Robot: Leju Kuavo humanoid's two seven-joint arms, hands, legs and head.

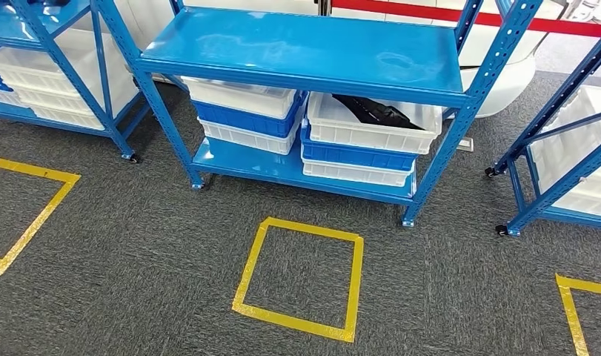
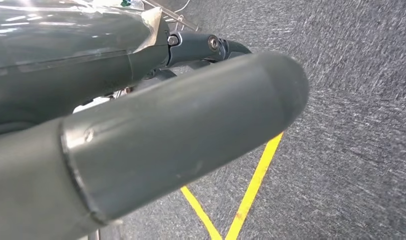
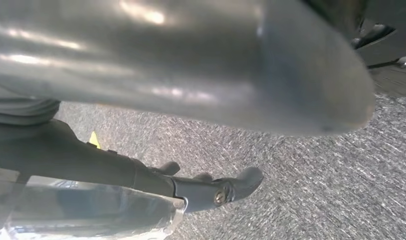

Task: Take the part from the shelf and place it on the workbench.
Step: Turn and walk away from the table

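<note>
No readable text, label, brand or number appears anywhere: the blue shelf (image 1: 304, 44), its white and blue bins (image 1: 371, 126) and the grey carpet (image 1: 171, 259) with yellow tape squares (image 1: 301, 278) carry none.

Blue metal shelf (image 1: 304, 44) on grey carpet floor (image 1: 134, 252), top deck bare. Lower deck carries two stacks of white and blue crates: left stack (image 1: 245, 115), right stack (image 1: 360, 141). Black part (image 1: 375, 111) lies in the right stack's top crate. Yellow tape square (image 1: 301, 278) on the floor in front.
</note>
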